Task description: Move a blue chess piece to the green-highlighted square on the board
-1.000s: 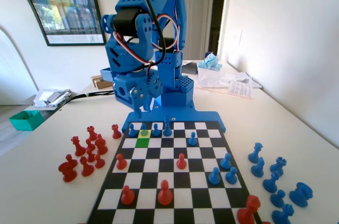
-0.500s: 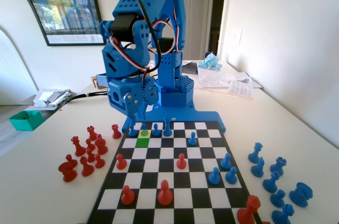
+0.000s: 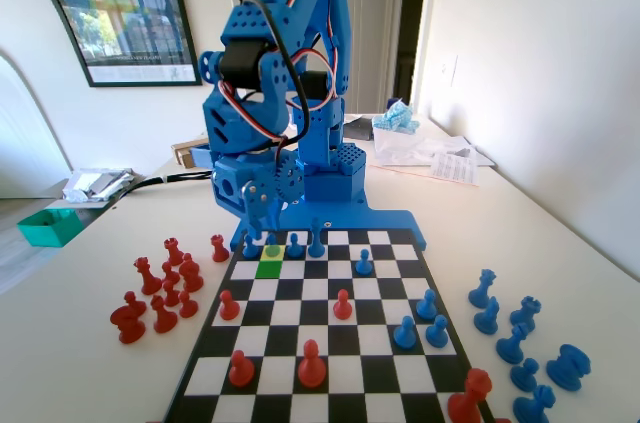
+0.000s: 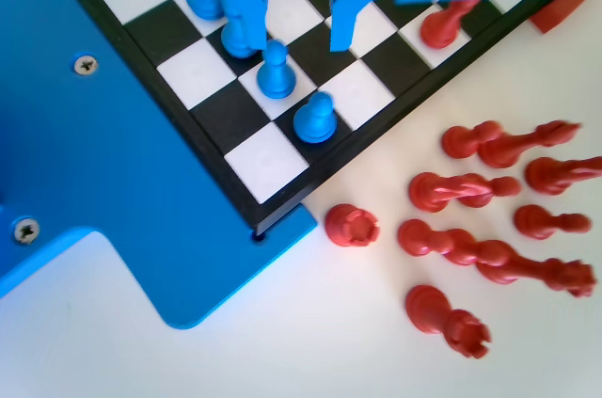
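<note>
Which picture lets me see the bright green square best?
The fixed view. There the green-highlighted square sits near the far-left corner of the board, uncovered. In the wrist view the squares look black and white, so I cannot tell which one is green.

On my board (image 3: 345, 375) I count eight blue pieces (image 3: 404, 333) and four red ones (image 3: 312, 363), plus a fifth red piece (image 3: 470, 398) at its near right corner. In the fixed view, seven more blue pieces (image 3: 487, 315) stand off it to the right. The red cluster (image 3: 163, 315) on the left looks like nine, though they overlap. There is one green square (image 3: 268, 268) and one yellow square (image 3: 272, 253).
</note>
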Robot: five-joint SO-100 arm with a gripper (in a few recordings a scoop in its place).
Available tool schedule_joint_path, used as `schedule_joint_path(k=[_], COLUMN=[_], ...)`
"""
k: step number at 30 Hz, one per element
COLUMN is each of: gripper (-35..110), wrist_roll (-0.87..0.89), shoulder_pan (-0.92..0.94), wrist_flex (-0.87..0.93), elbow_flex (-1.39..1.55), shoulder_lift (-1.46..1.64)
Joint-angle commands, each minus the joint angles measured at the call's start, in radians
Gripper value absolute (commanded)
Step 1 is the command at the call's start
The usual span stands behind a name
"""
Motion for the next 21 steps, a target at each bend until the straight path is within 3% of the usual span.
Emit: schedule_joint_path(k=[1, 21], gripper=[12, 12], wrist_roll=[-0.183, -0.173], shoulder_pan=[0.008, -0.017], wrist_flex=[-0.018, -0.143], elbow_flex=[0.018, 0.092], shoulder_lift=[0.011, -0.029])
